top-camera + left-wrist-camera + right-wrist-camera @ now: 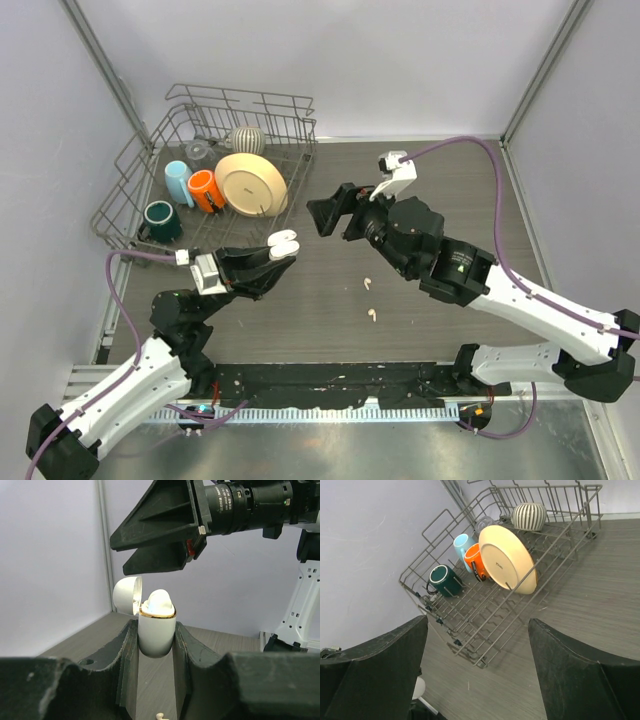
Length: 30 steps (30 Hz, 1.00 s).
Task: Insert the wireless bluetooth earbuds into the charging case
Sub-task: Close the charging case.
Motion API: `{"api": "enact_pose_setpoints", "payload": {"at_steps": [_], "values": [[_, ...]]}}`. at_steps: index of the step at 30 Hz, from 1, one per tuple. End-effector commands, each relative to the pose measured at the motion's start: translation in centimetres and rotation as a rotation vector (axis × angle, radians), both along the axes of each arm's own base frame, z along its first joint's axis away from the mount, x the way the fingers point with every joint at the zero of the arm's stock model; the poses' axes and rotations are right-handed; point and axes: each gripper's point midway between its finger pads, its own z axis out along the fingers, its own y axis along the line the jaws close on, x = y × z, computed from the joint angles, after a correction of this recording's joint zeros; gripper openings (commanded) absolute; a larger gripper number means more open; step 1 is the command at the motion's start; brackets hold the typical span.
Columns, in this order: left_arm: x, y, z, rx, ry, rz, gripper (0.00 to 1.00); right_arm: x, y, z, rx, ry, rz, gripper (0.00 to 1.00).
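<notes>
**Entry: charging case, presented open for loading**

The charging case [156, 632] is clamped upright in the left gripper [276, 254], with its lid [127, 595] hinged back so the mouth faces up. A white bulge at the mouth is overexposed, so a seated bud cannot be confirmed. The right gripper [320, 217] is poised just above, jaws spread wide and nothing held. One earbud [367, 284] and a second earbud [372, 316] are left loose on the table [450, 180], apart from the case.

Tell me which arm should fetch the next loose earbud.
Right. The right gripper is open and empty; the left gripper is shut on the open charging case. Two earbuds lie on the table.
</notes>
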Motion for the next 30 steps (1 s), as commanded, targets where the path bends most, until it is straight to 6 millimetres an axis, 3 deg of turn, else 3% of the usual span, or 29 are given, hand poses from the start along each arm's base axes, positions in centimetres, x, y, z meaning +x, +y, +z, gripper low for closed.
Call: {"api": "enact_pose_setpoints", "payload": {"at_steps": [1,3,4,9,18,30], "values": [[-0.8,0.2,1.9,-0.027,-0.048,-0.019,0.00,-0.3,-0.3,1.0,0.069,0.016,0.015,0.87],[-0.9,0.3,2.0,-0.028,-0.049,-0.021,0.00,0.2,-0.2,-0.2,0.025,0.082,0.016,0.88],[-0.9,0.3,2.1,-0.028,-0.049,-0.021,0.00,1.1,0.3,0.2,0.013,0.097,0.002,0.88],[-1.3,0.1,1.9,-0.018,-0.052,-0.038,0.00,1.5,1.8,-0.9,-0.054,0.154,0.042,0.89],[-1.6,-0.3,1.8,0.003,-0.047,-0.067,0.00,-0.1,5.2,-1.9,-0.031,0.171,0.221,0.89],[-1.4,-0.4,1.9,0.003,-0.039,-0.070,0.00,-1.1,6.1,-3.5,-0.048,0.193,0.298,0.89]]}}
